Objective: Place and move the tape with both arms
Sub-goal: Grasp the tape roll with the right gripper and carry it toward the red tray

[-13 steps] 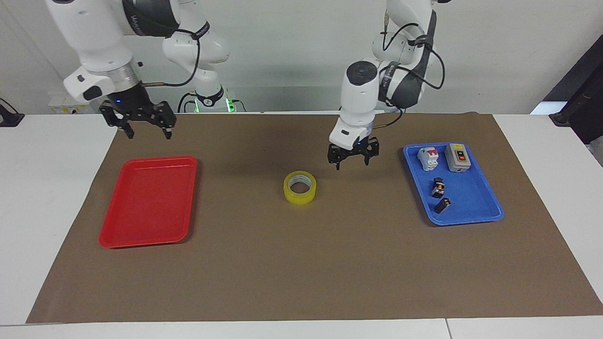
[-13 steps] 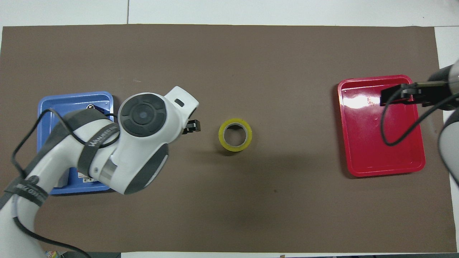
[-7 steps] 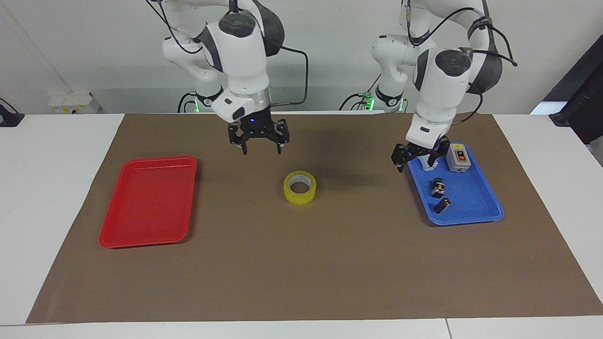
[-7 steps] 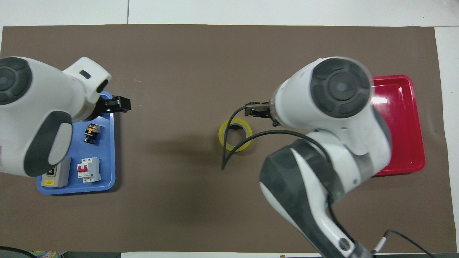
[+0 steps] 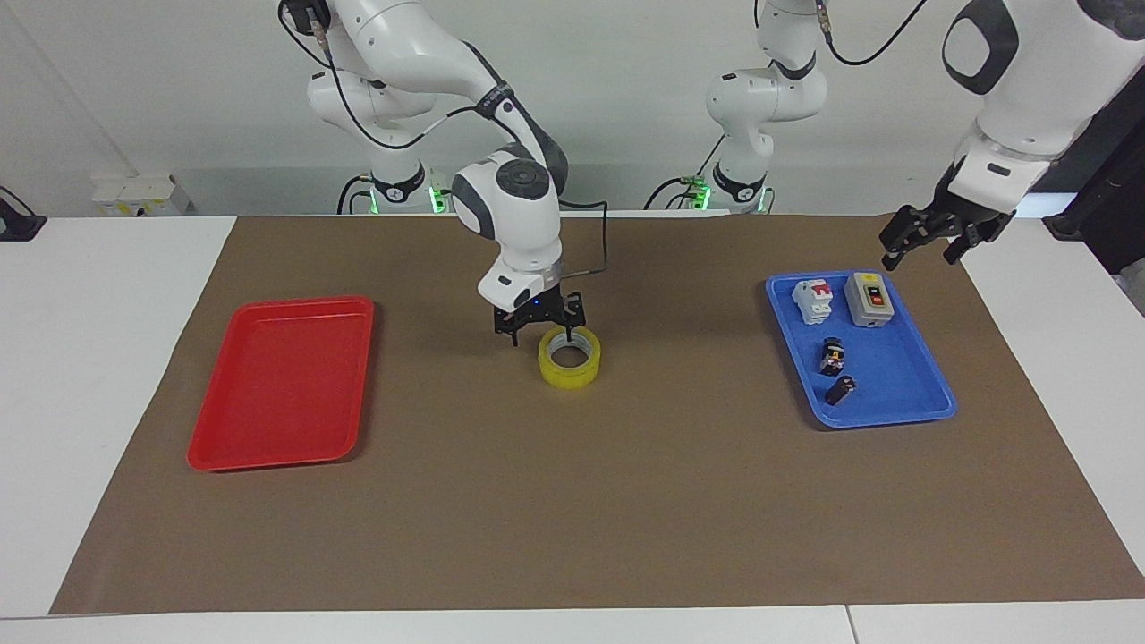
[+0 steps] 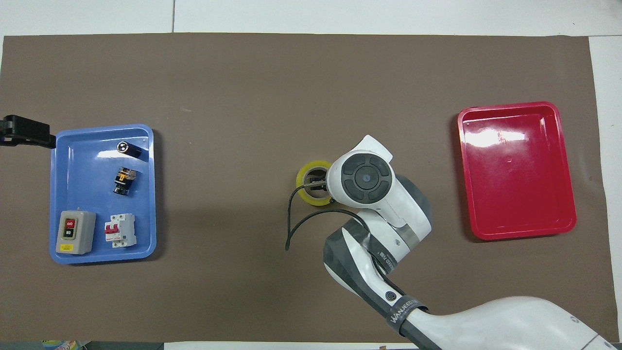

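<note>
At the centre of the brown mat (image 5: 572,501), between the red tray (image 5: 277,447) and the blue tray (image 5: 930,407), the tape (image 5: 570,368) lies flat with the right gripper (image 5: 539,333) spread open straddling its red-tray-side wall, ready, apparently, to descend squarely and then close; the left gripper (image 5: 921,249) waits open above the mat's edge beside the blue tray.

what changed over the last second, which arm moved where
The right gripper swung from over the red tray to the middle and came down onto the tape, one finger in its hole, the other outside. The left gripper withdrew from beside the tape, past the blue tray, to the table's end. Tape and trays stayed put.
</note>
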You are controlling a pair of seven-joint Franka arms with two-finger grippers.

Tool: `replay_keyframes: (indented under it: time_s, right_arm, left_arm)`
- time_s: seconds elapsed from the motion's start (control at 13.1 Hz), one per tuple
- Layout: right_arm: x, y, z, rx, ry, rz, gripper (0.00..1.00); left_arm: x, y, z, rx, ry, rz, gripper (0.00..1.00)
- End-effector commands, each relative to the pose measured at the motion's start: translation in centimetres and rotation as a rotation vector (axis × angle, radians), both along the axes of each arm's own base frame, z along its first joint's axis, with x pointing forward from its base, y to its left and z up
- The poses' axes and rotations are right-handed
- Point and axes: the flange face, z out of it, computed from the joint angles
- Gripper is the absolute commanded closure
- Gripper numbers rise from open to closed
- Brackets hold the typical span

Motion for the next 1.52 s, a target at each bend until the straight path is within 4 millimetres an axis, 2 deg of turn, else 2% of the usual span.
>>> replay_keyframes:
  time_s: [0.0, 0.08, 0.15, 0.23, 0.3, 0.38, 0.53, 0.61, 0.68, 0.76, 0.84, 0.91, 0.99, 1.07, 1.14, 1.29, 1.45]
  right_arm:
    - [0.5, -0.4, -1.2, -0.012, -0.020, 0.003, 0.01]
    - [0.5, -0.4, -2.0, -0.012, -0.009, 0.004, 0.11]
    - [0.6, -0.3, -2.0, -0.004, -0.018, 0.006, 0.28]
    - [0.6, -0.3, -2.0, -0.005, -0.016, 0.003, 0.51]
    - [0.8, -0.4, -2.0, -0.003, -0.016, -0.002, 0.79]
    - [0.9, -0.5, -1.9, -0.002, -0.016, -0.005, 1.00]
    - [0.9, -0.4, -1.8, -0.006, -0.012, -0.013, 1.00]
    - [1.3, -0.5, -1.1, -0.015, -0.010, -0.019, 1.00]
    - [2.6, -1.3, 0.5, -0.037, -0.002, -0.027, 1.00]
    - [4.2, -3.3, 2.6, -0.059, 0.002, -0.043, 1.00]
    - [5.5, -6.0, 5.7, -0.080, -0.006, -0.023, 1.00]
    - [6.4, -9.4, 7.9, -0.098, -0.007, 0.008, 1.00]
    - [7.1, -13.5, 9.9, -0.128, -0.008, 0.044, 1.00]
    - [7.5, -17.0, 10.7, -0.154, 0.010, 0.085, 1.00]
    - [8.0, -21.0, 11.2, -0.171, 0.029, 0.111, 1.00]
    - [9.0, -31.1, 10.1, -0.167, 0.056, 0.160, 1.00]
    - [8.8, -38.5, 9.7, -0.133, 0.061, 0.211, 1.00]
  left_arm:
    - [-0.4, 0.0, 1.8, -0.031, 0.030, -0.018, 0.00]
    - [-0.7, -0.4, 1.6, -0.030, 0.041, -0.025, 0.00]
    - [-1.4, -1.1, 0.7, -0.030, 0.085, -0.032, 0.00]
    - [-2.0, -1.5, 0.6, -0.029, 0.090, -0.035, 0.00]
    - [-2.1, -2.0, 0.4, -0.028, 0.092, -0.044, 0.00]
    - [-2.1, -2.2, 0.5, -0.028, 0.092, -0.047, 0.00]
    - [-2.1, -2.9, 0.5, -0.027, 0.089, -0.059, 0.00]
    - [-2.0, -3.0, 0.5, -0.027, 0.080, -0.062, 0.00]
    - [-1.7, -3.4, 0.6, -0.027, 0.061, -0.068, 0.00]
    - [-1.6, -3.8, 0.7, -0.027, 0.056, -0.077, 0.00]
    - [-1.5, -3.8, 0.8, -0.028, 0.053, -0.078, 0.00]
    - [-1.4, -3.8, 1.0, -0.028, 0.048, -0.077, 0.00]
    - [-1.4, -4.0, 1.1, -0.028, 0.048, -0.080, 0.00]
    - [-1.3, -4.1, 1.1, -0.029, 0.050, -0.083, 0.00]
    - [-1.3, -4.2, 1.0, -0.029, 0.050, -0.085, 0.00]
    - [-1.7, -4.0, 0.5, -0.029, 0.062, -0.088, 0.00]
    - [-1.8, -3.7, 0.5, -0.027, 0.067, -0.080, 0.00]
